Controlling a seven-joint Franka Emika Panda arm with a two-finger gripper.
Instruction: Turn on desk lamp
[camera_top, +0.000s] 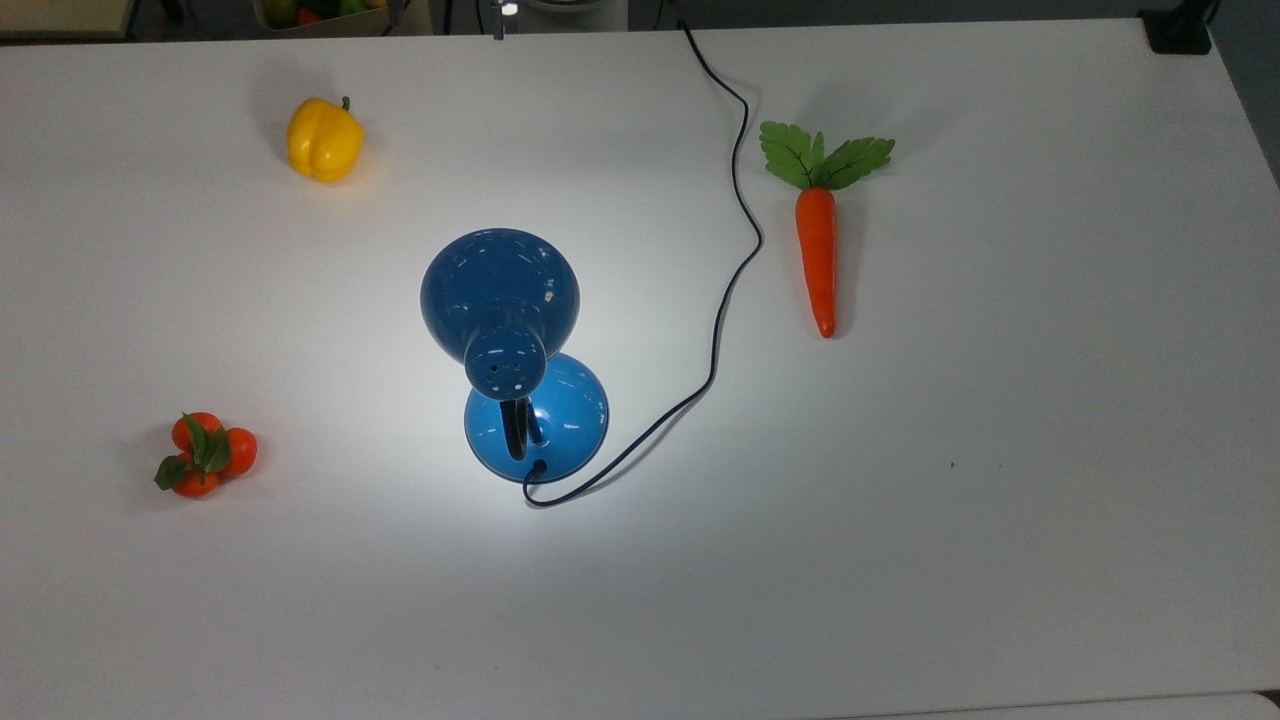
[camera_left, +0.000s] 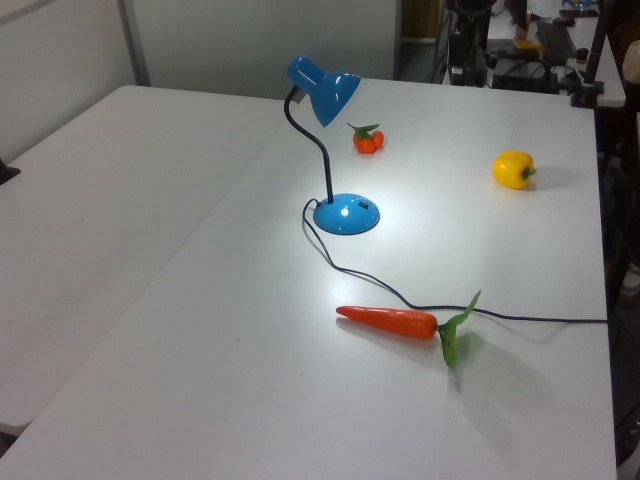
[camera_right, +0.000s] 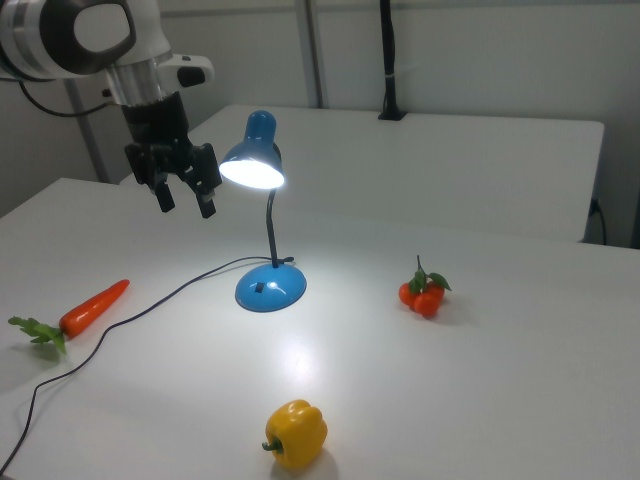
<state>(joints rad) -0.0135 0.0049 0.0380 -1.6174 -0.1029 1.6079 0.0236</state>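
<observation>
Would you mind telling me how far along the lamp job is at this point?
It looks done: the desk lamp glows, casting a bright pool on the table. The gripper hangs open, apart from the shade, holding nothing. Nothing visible remains.

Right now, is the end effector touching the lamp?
Apart. The right view shows the end effector raised beside the lit lamp, with table visible between them.

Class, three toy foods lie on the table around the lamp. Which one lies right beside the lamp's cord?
The carrot: the black cord runs alongside it, while the yellow pepper and the orange fruit cluster sit far from it.
</observation>
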